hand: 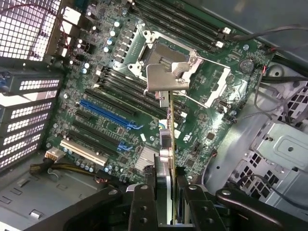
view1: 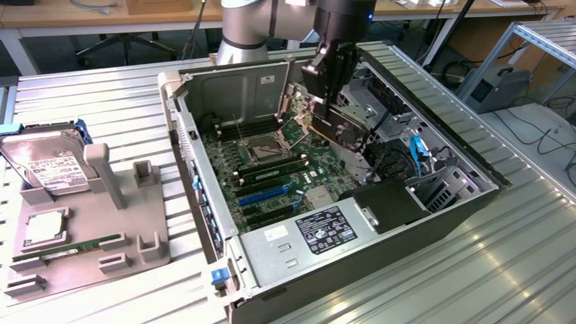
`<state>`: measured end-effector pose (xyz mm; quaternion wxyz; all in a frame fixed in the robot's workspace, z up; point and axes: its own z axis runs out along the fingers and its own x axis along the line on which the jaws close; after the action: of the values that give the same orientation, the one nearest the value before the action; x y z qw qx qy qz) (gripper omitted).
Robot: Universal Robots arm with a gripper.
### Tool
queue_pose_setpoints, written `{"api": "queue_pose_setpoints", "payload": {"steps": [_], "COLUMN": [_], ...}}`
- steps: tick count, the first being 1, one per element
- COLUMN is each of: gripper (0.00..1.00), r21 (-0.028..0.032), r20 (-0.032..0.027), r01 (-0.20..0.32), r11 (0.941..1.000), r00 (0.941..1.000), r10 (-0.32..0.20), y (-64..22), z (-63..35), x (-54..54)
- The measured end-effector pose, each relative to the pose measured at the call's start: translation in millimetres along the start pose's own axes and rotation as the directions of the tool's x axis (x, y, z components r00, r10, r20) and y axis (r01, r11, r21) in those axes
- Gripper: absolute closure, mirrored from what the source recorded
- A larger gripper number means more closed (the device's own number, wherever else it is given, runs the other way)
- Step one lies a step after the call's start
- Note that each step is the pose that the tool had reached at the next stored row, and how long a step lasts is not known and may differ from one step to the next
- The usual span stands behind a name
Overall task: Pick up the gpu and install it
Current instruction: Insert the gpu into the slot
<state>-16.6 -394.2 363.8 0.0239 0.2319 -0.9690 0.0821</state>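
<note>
Fingers (hand: pixel 147 207) closed on the gpu (hand: pixel 167 159), which I held by its two faces so that the card stood on edge and ran straight out ahead of my fingertips. I judged this edge-on hold to suit pressing the card into a slot on the motherboard (hand: pixel 202 115). The pale end bracket (hand: pixel 166 79) sat at the card's far end, away from my fingers and in line with the processor socket (hand: pixel 154 53) beyond it. The card hung clear of the board inside the open computer case (view1: pixel 297 270) and was not yet seated. The blue slot (hand: pixel 108 113) lay beyond and to one side of the held card, apart from it. Seen from outside, the gpu (view1: pixel 347 131) hung just beneath my fingers. The grey holder (view1: pixel 135 223) on the tabletop (view1: pixel 504 270) stood well apart from my fingers, with the hard drive (view1: pixel 50 169) on it
</note>
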Motion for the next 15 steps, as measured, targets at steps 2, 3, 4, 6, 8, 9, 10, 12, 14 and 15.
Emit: {"api": "queue_pose_setpoints", "payload": {"steps": [2, 3, 4, 6, 8, 9, 10, 12, 14, 15], "gripper": [0.73, 0.73, 0.73, 0.73, 0.73, 0.73, 0.73, 0.73, 0.73, 0.73], "r21": [0.0013, 0.0020, 0.0026, 0.0041, 0.0059, 0.0061, 0.0064, 0.0074, 0.0095, 0.0106], "r20": [0.0023, 0.0034, 0.0045, 0.0069, 0.0095, 0.0100, 0.0104, 0.0120, 0.0148, 0.0163], "r01": [0.015, 0.023, 0.030, 0.046, 0.065, 0.068, 0.071, 0.081, 0.101, 0.112], "r11": [0.9999, 0.9997, 0.9996, 0.9989, 0.9979, 0.9977, 0.9975, 0.9967, 0.9948, 0.9936], "r00": [0.9999, 0.9997, 0.9995, 0.9989, 0.9978, 0.9977, 0.9975, 0.9966, 0.9947, 0.9935], "r10": [-0.015, -0.023, -0.030, -0.046, -0.065, -0.068, -0.071, -0.081, -0.102, -0.113], "y": [0.0, 0.0, 0.0, 0.0, 0.0, 0.0, 0.0, 0.0, 0.0, 0.0], "z": [0.0, 0.0, 0.0, 0.1, 0.1, 0.1, 0.1, 0.1, 0.2, 0.2], "x": [0.0, 0.0, 0.0, 0.0, 0.0, 0.0, 0.0, 0.0, 0.0, 0.0]}}
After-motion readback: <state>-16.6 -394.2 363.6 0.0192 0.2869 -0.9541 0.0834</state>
